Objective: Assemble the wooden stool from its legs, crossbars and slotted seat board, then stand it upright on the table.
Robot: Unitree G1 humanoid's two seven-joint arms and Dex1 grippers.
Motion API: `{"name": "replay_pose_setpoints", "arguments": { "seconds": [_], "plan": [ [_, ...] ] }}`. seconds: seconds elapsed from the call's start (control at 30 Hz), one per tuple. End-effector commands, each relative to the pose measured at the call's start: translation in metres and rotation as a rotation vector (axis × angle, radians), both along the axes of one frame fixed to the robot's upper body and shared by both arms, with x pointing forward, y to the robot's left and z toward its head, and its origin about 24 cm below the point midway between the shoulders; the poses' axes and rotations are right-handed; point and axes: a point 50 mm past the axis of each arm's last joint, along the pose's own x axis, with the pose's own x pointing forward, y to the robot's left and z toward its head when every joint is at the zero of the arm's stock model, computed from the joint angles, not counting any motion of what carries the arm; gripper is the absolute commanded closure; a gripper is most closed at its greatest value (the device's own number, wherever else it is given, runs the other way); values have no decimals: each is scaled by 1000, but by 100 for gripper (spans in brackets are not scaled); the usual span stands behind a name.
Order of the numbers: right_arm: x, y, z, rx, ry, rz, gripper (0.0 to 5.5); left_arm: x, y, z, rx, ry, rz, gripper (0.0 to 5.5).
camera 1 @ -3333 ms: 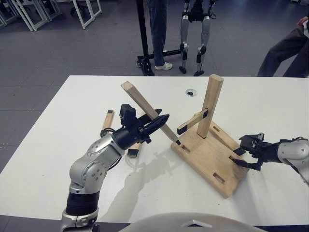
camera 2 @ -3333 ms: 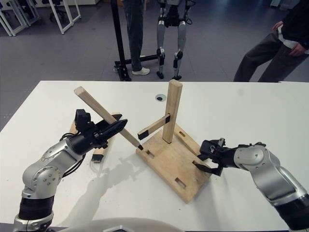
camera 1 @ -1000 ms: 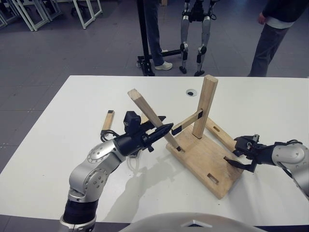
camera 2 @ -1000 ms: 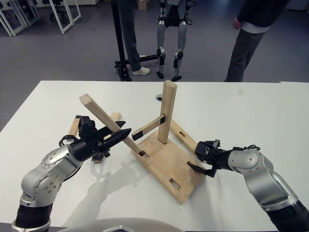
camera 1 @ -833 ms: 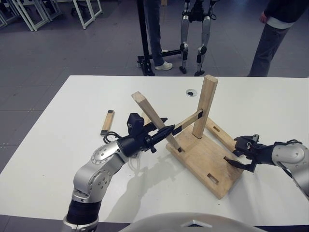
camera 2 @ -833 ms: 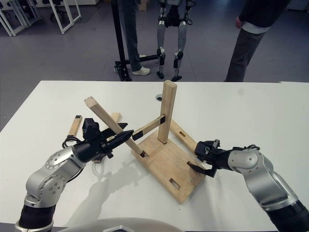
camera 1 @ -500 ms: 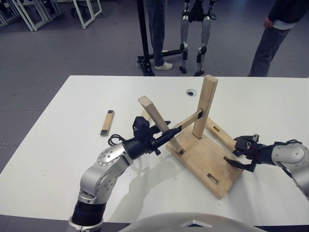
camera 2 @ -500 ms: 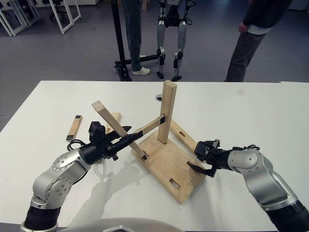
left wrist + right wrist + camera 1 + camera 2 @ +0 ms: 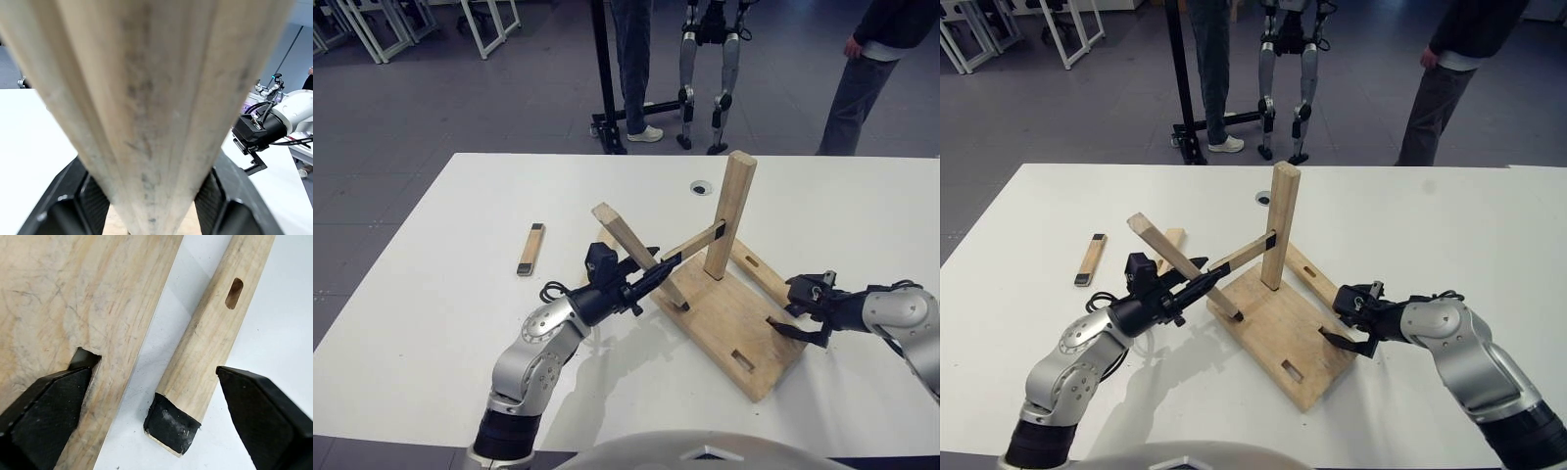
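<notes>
The tilted leg [image 9: 623, 235] blocks most of the left wrist view, and I cannot tell whether its foot sits in the seat board [image 9: 724, 335] corner slot. The left gripper [image 9: 658, 264] pinches it (closer to the board than before). The right gripper [image 9: 795, 313] is spread at the board's right edge, straddling a loose leg [image 9: 210, 328]. Bare table [image 9: 431, 323] lies leftward.

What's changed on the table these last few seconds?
The left gripper, shut on the tilted leg, moved right toward the seat board, lowering the leg's top end. The board slid slightly left. The right gripper stayed open at the board's right edge; the crossbar stayed put.
</notes>
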Motion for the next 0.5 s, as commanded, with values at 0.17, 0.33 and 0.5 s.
{"name": "replay_pose_setpoints", "arguments": {
  "seconds": [0.17,0.33,0.5],
  "plan": [
    [-3,5,-4,12,17,16,78,10,14,-4,77,-6,35,347],
    [-3,7,-1,18,10,18,78,1,1,-12,64,20,21,347],
    [2,8,5,27,-11,19,78,-6,-2,-22,70,54,-5,347]
  ]
}}
